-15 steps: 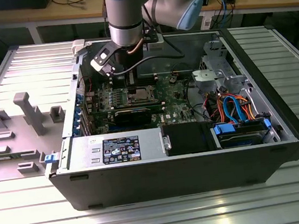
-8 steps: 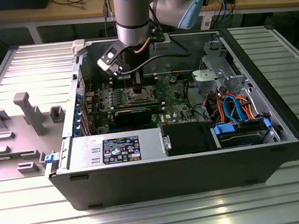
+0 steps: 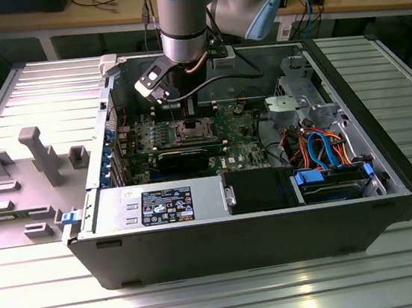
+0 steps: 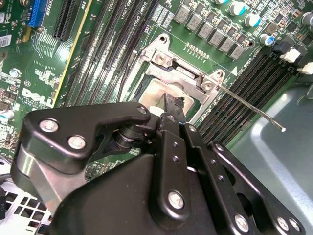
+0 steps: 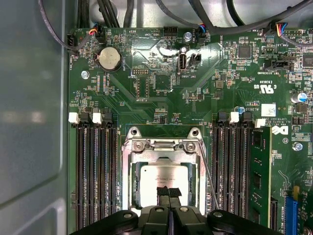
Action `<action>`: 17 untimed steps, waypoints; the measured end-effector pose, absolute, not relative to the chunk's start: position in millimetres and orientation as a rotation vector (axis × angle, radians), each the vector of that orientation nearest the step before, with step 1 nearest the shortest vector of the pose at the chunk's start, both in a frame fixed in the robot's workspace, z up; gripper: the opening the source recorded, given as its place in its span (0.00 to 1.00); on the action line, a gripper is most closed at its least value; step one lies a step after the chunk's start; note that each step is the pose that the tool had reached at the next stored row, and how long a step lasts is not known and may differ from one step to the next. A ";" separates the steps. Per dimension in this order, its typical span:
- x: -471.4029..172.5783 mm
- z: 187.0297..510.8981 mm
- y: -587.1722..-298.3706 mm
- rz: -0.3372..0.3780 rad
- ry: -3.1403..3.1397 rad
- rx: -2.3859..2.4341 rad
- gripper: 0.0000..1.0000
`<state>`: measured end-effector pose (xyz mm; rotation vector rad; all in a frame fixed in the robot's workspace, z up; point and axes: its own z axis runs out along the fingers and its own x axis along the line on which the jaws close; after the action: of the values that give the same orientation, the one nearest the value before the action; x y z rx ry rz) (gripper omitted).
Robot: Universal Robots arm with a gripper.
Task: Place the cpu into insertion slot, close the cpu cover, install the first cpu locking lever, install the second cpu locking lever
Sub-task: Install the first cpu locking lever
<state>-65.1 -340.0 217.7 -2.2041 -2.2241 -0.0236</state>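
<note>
Cpu (image 5: pixel 164 175) sat in the insertion slot (image 5: pixel 128 166), with the cpu cover (image 5: pixel 164 146) lowered over it. Gripper (image 5: pixel 168 192): fingers (image 5: pixel 164 193) pressed together, holding nothing, above the slot. Locking lever (image 4: pixel 254 112) stood unlatched beside the slot; a slip off it could let the cover spring up.

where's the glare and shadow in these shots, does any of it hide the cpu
First wrist view: soft sheen on the cpu; hazy reflections on the case wall. Second wrist view: the cpu cover shines bright, the gripper blocks part of the cpu. Exterior view: glare streaks on the ribbed table.
</note>
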 end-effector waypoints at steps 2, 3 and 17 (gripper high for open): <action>-65.1 217.7 -340.0 -0.025 -2.224 -2.204 0.11; -65.2 218.2 -340.0 -0.025 -2.223 -2.203 0.11; -65.2 224.9 -340.0 -0.026 -2.223 -2.203 0.11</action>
<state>-65.2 -340.0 224.9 -2.2030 -2.2229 -0.0260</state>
